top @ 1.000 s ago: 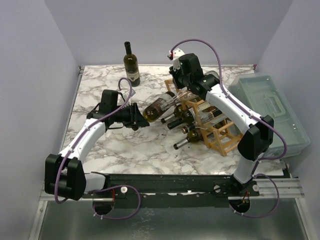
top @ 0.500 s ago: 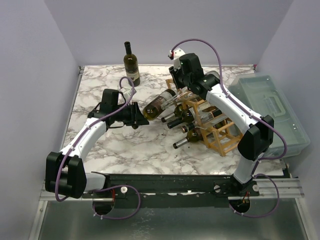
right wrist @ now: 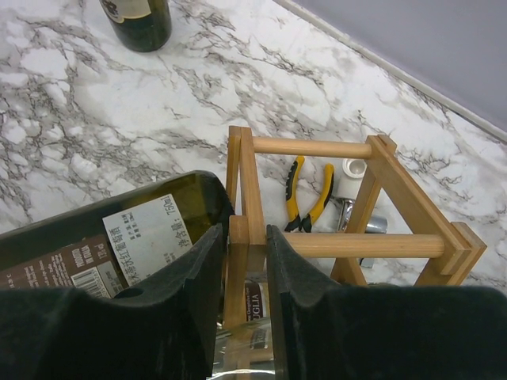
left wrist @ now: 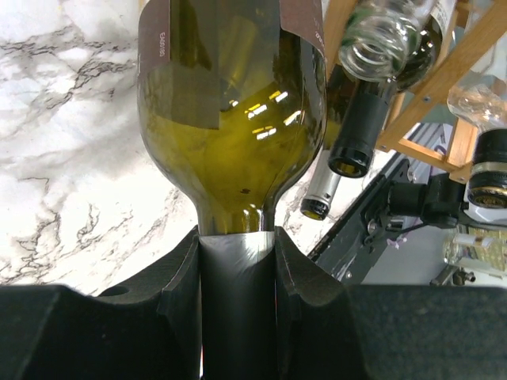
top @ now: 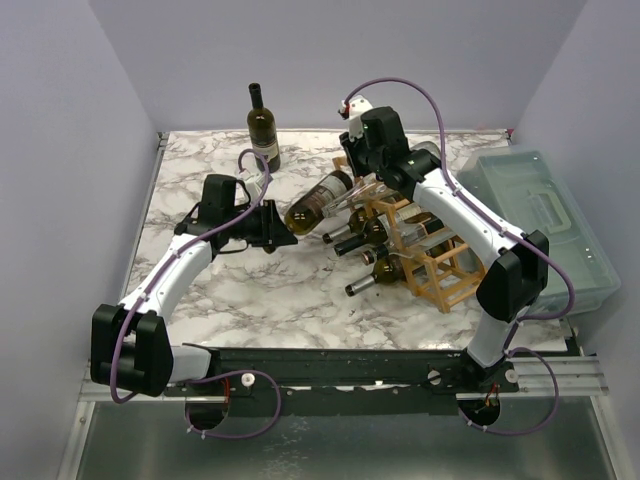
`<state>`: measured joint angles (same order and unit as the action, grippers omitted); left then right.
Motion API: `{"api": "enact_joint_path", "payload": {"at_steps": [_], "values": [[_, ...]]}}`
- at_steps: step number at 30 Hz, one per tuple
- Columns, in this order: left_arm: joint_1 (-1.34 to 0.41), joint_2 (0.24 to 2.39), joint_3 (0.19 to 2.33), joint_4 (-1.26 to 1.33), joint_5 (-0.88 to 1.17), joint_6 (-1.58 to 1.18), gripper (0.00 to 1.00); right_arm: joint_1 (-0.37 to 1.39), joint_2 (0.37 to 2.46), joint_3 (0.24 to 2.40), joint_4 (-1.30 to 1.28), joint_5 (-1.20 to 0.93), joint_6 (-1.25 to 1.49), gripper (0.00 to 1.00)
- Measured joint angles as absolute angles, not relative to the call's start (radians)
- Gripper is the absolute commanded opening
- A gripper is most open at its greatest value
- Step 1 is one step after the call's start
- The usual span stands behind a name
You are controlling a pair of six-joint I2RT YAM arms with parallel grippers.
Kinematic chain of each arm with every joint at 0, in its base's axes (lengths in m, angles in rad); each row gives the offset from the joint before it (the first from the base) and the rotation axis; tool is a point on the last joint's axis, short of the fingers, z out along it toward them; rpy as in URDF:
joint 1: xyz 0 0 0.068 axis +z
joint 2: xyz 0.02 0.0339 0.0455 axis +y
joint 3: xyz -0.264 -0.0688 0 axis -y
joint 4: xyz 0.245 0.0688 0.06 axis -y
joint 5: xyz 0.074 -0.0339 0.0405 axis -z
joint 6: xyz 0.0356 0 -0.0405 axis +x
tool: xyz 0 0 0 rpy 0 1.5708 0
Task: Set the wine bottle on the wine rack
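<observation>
**A:** What is your left gripper on?

**B:** My left gripper (left wrist: 238,241), left of centre in the overhead view, is pinched on the black-foiled neck of the wine bottle (top: 318,200). The bottle hangs tilted over the marble table (top: 200,170), with its base raised toward the wine rack (right wrist: 317,147).

**A:** Where is the rack?

**B:** Right of centre. Other bottles (top: 372,232) lie in its cells, necks pointing left.

**A:** And your right gripper?

**B:** My right gripper (right wrist: 244,233) is at the rack's upper left corner, jaws slightly apart astride a wooden stick. The bottle's labelled base is just beside one finger. I cannot tell whether the jaws press the stick.

**A:** Anything farther back?

**B:** Yellow-handled pliers (right wrist: 309,194) lie behind the rack. A second bottle (top: 263,128) stands upright near the top of the frame.
</observation>
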<state>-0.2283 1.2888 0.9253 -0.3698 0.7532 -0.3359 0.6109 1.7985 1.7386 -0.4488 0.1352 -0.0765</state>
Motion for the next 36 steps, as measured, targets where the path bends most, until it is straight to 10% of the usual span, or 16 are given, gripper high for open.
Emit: {"api": "enact_joint_path", "payload": {"at_steps": [36], "values": [[-0.31, 1.679, 1.118, -0.015, 0.835, -0.148, 0.0, 0.609, 1.795, 1.726, -0.428, 0.031, -0.068, 0.31]]}}
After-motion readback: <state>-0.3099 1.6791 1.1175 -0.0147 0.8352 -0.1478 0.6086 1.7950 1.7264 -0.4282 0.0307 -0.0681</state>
